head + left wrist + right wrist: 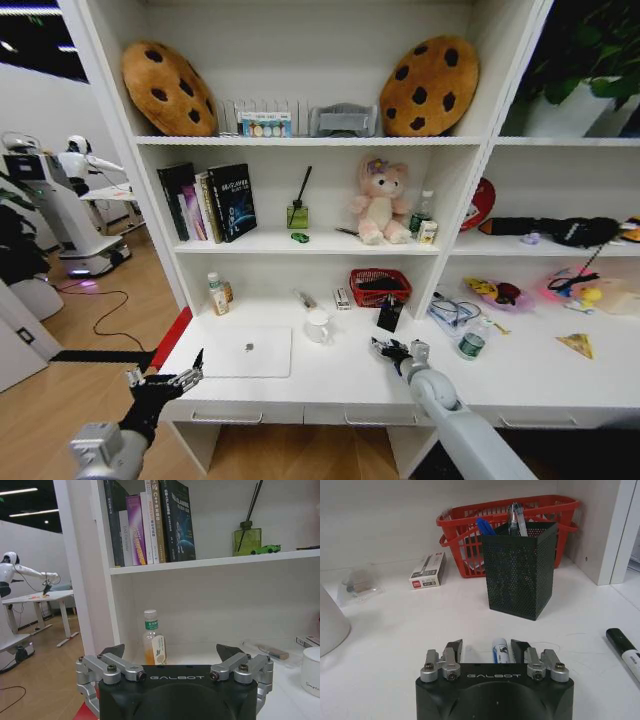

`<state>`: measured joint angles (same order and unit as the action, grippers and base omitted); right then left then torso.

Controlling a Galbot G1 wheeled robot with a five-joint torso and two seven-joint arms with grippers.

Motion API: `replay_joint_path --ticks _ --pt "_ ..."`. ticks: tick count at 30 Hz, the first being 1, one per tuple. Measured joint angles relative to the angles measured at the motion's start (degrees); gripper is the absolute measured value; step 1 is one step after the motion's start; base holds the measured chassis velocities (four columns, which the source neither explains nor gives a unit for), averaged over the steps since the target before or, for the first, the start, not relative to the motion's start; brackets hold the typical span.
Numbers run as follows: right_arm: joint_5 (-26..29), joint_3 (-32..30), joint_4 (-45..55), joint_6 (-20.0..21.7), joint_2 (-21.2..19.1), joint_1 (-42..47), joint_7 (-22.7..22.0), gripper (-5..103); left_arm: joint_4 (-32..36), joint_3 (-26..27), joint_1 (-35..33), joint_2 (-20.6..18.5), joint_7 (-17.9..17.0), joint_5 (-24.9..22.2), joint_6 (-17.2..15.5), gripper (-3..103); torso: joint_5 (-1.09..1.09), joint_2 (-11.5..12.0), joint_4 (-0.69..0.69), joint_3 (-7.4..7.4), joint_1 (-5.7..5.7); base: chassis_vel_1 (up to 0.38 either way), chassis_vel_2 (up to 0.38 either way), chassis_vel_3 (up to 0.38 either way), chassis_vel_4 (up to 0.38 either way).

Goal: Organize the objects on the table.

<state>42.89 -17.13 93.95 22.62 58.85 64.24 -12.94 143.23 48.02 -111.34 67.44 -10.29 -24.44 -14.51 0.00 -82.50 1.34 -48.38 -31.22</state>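
On the white table [330, 378] lie a silver laptop [247, 352] and a black mesh pen holder [389, 314] [519, 570] with blue pens [485, 527] standing in it. My right gripper [383, 347] [487, 647] sits low over the table just in front of the holder, open, its fingers on either side of a white and blue pen [501, 651] lying on the surface. A black marker [625, 652] lies beside it. The green toy car [265, 549] rests on the shelf. My left gripper [165, 380] [172, 652] hangs open at the table's front left corner, holding nothing.
A red mesh basket [380, 286] [465, 520] stands behind the holder, and a white mug [318, 325] is left of it. A small box [427, 570], a bottle [217, 294] and shelf uprights border the workspace. Clutter lies on the right section.
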Motion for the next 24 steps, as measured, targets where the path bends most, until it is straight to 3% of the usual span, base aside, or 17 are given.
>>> replay_joint_path --ticks 1,4,5,7,13,24 --pt "0.0 0.0 0.0 0.0 0.0 0.0 0.0 58 0.0 0.0 0.0 0.0 0.0 0.0 0.0 100 0.0 0.0 0.0 0.0 0.0 0.0 0.0 0.0 0.0" --pt "-0.09 -0.3 1.24 0.09 -1.36 1.53 0.01 42 0.0 0.0 0.0 0.0 0.0 0.0 0.0 100 0.0 0.0 0.01 0.0 0.0 0.0 0.0 0.0 0.0" --pt "-0.09 -0.3 1.24 0.09 -1.36 1.53 0.01 42 0.0 0.0 0.0 0.0 0.0 0.0 0.0 100 0.0 0.0 0.01 0.0 0.0 0.0 0.0 0.0 0.0" --pt "-0.14 -0.48 1.6 0.15 -1.95 1.95 0.02 32 0.0 0.0 0.0 0.0 0.0 0.0 0.0 100 0.0 0.0 0.01 0.0 0.0 0.0 0.0 0.0 0.0" --pt "-0.11 -0.54 1.7 0.18 -2.73 2.18 0.25 13 0.0 0.0 0.0 0.0 0.0 0.0 0.0 100 0.0 0.0 0.0 -0.01 0.0 0.0 0.0 0.0 0.0" --pt "-0.22 -2.1 3.18 -0.19 -3.67 1.86 1.86 12 0.0 0.0 0.0 0.0 0.0 0.0 0.0 100 0.01 0.02 0.01 -0.01 0.0 0.0 0.0 0.0 0.0"
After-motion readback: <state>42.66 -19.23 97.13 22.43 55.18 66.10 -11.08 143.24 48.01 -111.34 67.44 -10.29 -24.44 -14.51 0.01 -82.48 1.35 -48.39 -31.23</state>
